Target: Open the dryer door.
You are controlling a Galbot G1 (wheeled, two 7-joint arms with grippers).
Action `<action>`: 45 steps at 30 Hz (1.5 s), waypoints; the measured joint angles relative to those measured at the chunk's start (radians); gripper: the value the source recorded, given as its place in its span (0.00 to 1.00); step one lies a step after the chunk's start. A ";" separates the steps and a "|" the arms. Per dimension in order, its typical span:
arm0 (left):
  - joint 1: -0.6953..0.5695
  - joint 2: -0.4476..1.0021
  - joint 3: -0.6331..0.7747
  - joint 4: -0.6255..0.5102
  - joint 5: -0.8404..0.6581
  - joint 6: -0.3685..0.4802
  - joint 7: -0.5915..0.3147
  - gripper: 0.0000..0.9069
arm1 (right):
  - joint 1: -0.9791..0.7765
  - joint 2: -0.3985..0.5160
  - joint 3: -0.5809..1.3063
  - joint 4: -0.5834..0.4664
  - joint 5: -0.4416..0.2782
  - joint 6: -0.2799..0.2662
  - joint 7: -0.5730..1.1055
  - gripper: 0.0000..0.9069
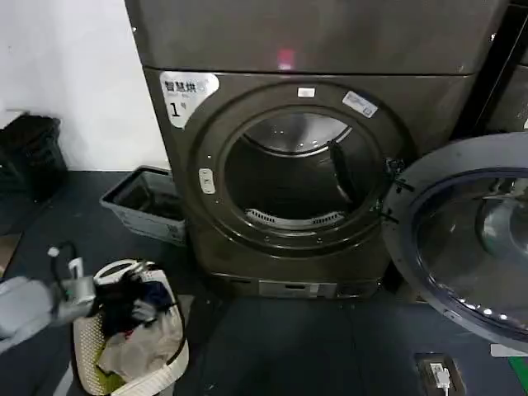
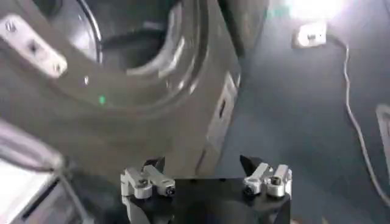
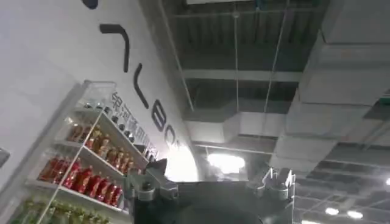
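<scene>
My dryer (image 1: 272, 206) has a dull grey-brown metal front with a soft sheen; its drum (image 1: 301, 136) is smooth bright steel; the dryer door (image 1: 470, 239) shows matt grey plastic around glossy glass; the basket (image 1: 132, 363) holds crumpled cloth.

My head view is dim and soft, with small glints along the rim of the dryer door (image 1: 462, 239) and a blurred left arm (image 1: 33, 305). A lamp (image 3: 225, 161) glares overhead in my right wrist view; the left wrist view is smeared, with glare on the floor (image 2: 311, 9).

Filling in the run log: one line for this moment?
dryer door: swung open to the right | dryer: drum empty | left gripper: open, low by dryer | right gripper: open, pointing at ceiling
</scene>
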 joint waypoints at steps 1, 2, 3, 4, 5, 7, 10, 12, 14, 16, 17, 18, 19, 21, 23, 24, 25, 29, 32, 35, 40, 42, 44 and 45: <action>0.019 0.016 -0.008 0.007 0.028 -0.001 0.009 1.00 | 0.005 -0.001 -0.006 0.000 -0.005 0.001 0.000 1.00; 0.033 0.031 -0.016 0.016 0.053 -0.002 0.016 1.00 | 0.009 -0.002 -0.012 0.001 -0.008 0.001 0.001 1.00; 0.044 0.043 -0.019 0.025 0.068 -0.001 0.018 1.00 | 0.014 -0.003 -0.018 0.003 -0.008 0.001 0.001 1.00; 0.056 0.055 -0.024 0.035 0.087 -0.001 0.026 1.00 | 0.018 -0.004 -0.022 0.003 -0.008 0.001 0.001 1.00; 0.064 0.066 -0.027 0.046 0.102 -0.001 0.035 1.00 | 0.020 -0.006 -0.026 0.003 -0.008 0.001 0.001 1.00; 0.078 0.082 -0.031 0.067 0.132 -0.001 0.053 1.00 | 0.023 -0.007 -0.029 0.001 -0.008 0.001 0.002 1.00; 0.090 0.100 -0.034 0.101 0.177 0.000 0.076 1.00 | 0.024 -0.008 -0.032 -0.005 -0.008 0.001 0.002 1.00; 0.097 0.109 -0.037 0.118 0.199 0.015 0.080 1.00 | 0.023 -0.008 -0.033 -0.008 -0.008 0.003 0.003 1.00; 0.111 0.119 -0.039 0.125 0.212 0.025 0.084 1.00 | 0.021 -0.008 -0.034 -0.011 -0.008 0.006 0.003 1.00; 0.121 0.125 -0.039 0.133 0.227 0.028 0.084 1.00 | 0.020 -0.008 -0.034 -0.012 -0.008 0.006 0.003 1.00; 0.123 0.125 -0.042 0.139 0.256 0.009 0.088 1.00 | 0.020 -0.007 -0.034 -0.012 -0.007 0.005 0.004 1.00; 0.123 0.125 -0.045 0.146 0.290 -0.012 0.100 1.00 | 0.020 -0.007 -0.035 -0.012 -0.006 0.004 0.006 1.00; 0.123 0.126 -0.045 0.153 0.309 -0.018 0.106 1.00 | 0.020 -0.007 -0.036 -0.011 -0.006 0.002 0.008 1.00; 0.124 0.126 -0.046 0.164 0.351 -0.030 0.118 1.00 | 0.021 -0.005 -0.040 -0.007 -0.005 0.000 0.008 1.00; 0.122 0.126 -0.051 0.177 0.392 -0.041 0.133 1.00 | 0.020 -0.003 -0.040 -0.004 -0.004 0.000 0.007 1.00; 0.122 0.126 -0.052 0.182 0.405 -0.043 0.141 1.00 | 0.019 -0.003 -0.039 -0.005 -0.004 0.000 0.007 1.00; 0.122 0.127 -0.054 0.188 0.421 -0.050 0.147 1.00 | 0.017 -0.003 -0.036 -0.006 -0.004 0.000 0.006 1.00; 0.122 0.124 -0.057 0.204 0.428 -0.059 0.130 1.00 | 0.012 -0.002 -0.030 -0.007 -0.004 -0.001 0.007 1.00; 0.122 0.121 -0.063 0.210 0.434 -0.064 0.132 1.00 | 0.012 0.003 -0.030 0.000 -0.004 -0.002 0.007 1.00; 0.122 0.121 -0.066 0.217 0.442 -0.071 0.140 1.00 | 0.012 0.006 -0.029 0.004 -0.004 -0.003 0.006 1.00; 0.121 0.122 -0.076 0.221 0.445 -0.080 0.155 1.00 | 0.012 0.008 -0.027 0.008 -0.004 -0.003 0.005 1.00; 0.122 0.122 -0.080 0.222 0.446 -0.081 0.159 1.00 | 0.013 0.010 -0.029 0.010 -0.004 -0.003 0.004 1.00; 0.121 0.121 -0.082 0.223 0.451 -0.085 0.160 1.00 | 0.014 0.010 -0.029 0.012 -0.004 -0.003 0.004 1.00; 0.121 0.119 -0.082 0.224 0.455 -0.088 0.159 1.00 | 0.014 0.010 -0.029 0.012 -0.004 -0.003 0.003 1.00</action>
